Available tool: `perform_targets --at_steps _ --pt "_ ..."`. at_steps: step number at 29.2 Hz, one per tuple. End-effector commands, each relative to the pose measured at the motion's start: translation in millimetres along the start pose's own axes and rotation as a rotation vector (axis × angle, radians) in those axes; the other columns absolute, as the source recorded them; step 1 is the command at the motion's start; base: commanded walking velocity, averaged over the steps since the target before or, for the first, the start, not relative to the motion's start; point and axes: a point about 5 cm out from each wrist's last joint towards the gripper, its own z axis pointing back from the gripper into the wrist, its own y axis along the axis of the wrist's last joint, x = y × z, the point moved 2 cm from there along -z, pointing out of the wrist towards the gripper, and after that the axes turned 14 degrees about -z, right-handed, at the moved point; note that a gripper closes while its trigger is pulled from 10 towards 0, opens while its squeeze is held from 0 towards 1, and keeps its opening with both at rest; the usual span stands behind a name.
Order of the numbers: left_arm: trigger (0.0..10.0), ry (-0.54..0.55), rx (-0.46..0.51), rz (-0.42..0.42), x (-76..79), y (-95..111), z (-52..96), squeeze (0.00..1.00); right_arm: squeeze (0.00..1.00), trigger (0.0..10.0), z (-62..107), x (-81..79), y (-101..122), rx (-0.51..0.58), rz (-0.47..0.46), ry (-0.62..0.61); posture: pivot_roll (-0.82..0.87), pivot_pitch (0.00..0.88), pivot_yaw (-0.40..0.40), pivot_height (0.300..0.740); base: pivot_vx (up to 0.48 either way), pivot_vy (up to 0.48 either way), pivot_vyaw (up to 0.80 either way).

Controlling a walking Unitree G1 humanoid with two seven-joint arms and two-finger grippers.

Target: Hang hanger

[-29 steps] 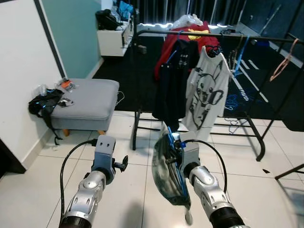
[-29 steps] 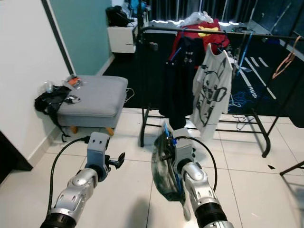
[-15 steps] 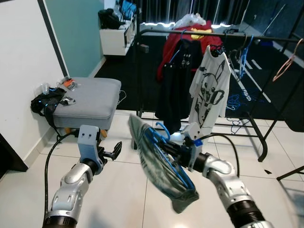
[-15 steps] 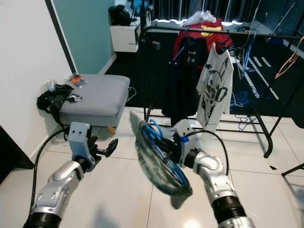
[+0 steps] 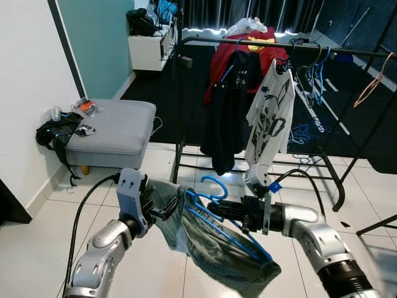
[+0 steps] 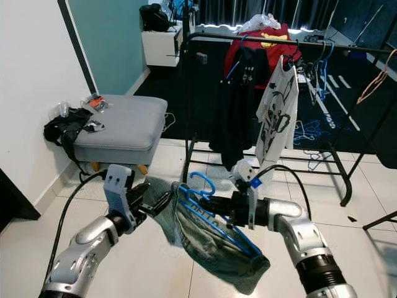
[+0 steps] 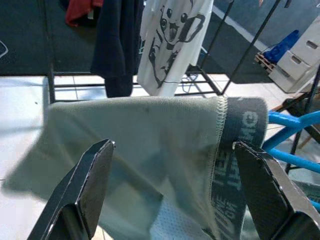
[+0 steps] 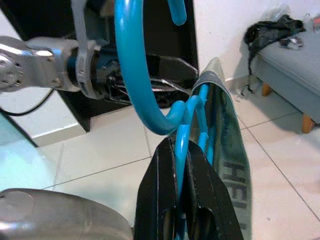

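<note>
A blue plastic hanger [image 5: 217,184] carries a grey-green garment [image 5: 211,248] with a lettered waistband [image 7: 235,150]. My right gripper [image 5: 234,214] is shut on the hanger's neck just below the hook, and in the right wrist view its fingers [image 8: 165,180] pinch the blue wire. At the garment's left edge my left gripper [image 5: 166,208] stands open. In the left wrist view its two fingers [image 7: 95,175] are wide apart with the cloth between them. The black clothes rail [image 5: 260,43] runs across the back, above and beyond the hanger.
On the rail hang a black garment [image 5: 223,112], a red shirt [image 5: 260,46] and a white cartoon T-shirt [image 5: 270,118], with spare blue hangers [image 5: 317,71]. A grey ottoman [image 5: 111,127] and a black bag [image 5: 53,133] stand at the left wall. White tiled floor lies below.
My right gripper has swung the hanger higher and flatter, spreading the garment. My left gripper has moved right, up to the garment's edge.
</note>
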Motion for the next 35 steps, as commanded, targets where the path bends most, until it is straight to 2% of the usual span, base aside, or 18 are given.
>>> perform_targets --at_steps 1,5,8,10,16,23,30,31,33,34,35 --pt "10.0 -0.007 -0.012 -0.004 -0.8 -0.6 4.0 0.00 0.00 10.0 3.0 -2.1 10.8 0.021 0.010 0.019 0.00 0.000 -0.044 0.740 0.000 0.000 0.00" --pt "10.0 0.012 -0.047 -0.005 -0.2 -4.3 3.3 0.00 0.00 10.0 1.7 -3.3 11.1 0.017 0.006 0.023 0.00 0.000 -0.045 0.740 0.000 0.000 0.00" --pt "10.0 0.011 -0.052 0.005 2.0 -6.1 2.4 0.00 0.00 10.0 -0.2 -5.1 10.0 0.012 0.003 0.030 0.00 0.000 -0.045 0.740 0.000 0.392 0.00" --pt "10.0 0.004 -0.032 0.007 3.9 -3.8 2.4 0.00 0.00 10.0 -1.0 -6.5 9.5 0.011 0.001 0.034 0.00 0.000 -0.043 0.740 0.000 0.480 0.00" --pt "10.0 0.001 -0.016 -0.013 4.7 1.3 3.5 0.00 0.00 10.0 -0.1 -7.9 9.5 0.011 -0.002 0.039 0.01 0.000 -0.041 0.740 0.000 0.000 0.00" --pt "10.0 -0.010 0.028 0.014 4.7 10.5 9.4 0.00 0.00 10.0 -0.9 -9.2 13.0 0.027 -0.006 0.047 0.01 0.000 -0.042 0.740 0.000 0.000 0.00" --pt "10.0 -0.105 0.091 0.071 18.7 23.7 11.6 0.00 0.00 10.0 -1.2 -8.8 19.0 0.062 -0.010 0.045 0.01 0.000 -0.042 0.740 0.000 0.000 0.00" --pt "10.0 -0.133 0.096 0.082 22.0 24.9 12.6 0.19 0.00 10.0 -0.5 -8.0 21.3 0.075 -0.014 0.044 0.01 0.000 -0.040 0.740 0.000 0.000 0.00" --pt "10.0 -0.150 0.097 0.086 23.9 25.4 13.3 0.19 0.00 10.0 0.0 -7.5 22.6 0.082 -0.017 0.044 0.02 0.000 -0.040 0.740 0.000 0.000 0.00" --pt "10.0 -0.194 0.100 0.095 29.6 26.2 15.4 1.00 0.00 10.0 0.2 -7.2 24.2 0.087 -0.019 0.047 0.01 0.000 -0.041 0.740 0.000 0.000 0.00" --pt "10.0 -0.226 0.103 0.102 33.7 26.9 17.1 1.00 0.00 10.0 0.3 -7.2 25.2 0.089 -0.021 0.048 0.01 0.000 -0.041 0.740 0.000 0.000 0.00"
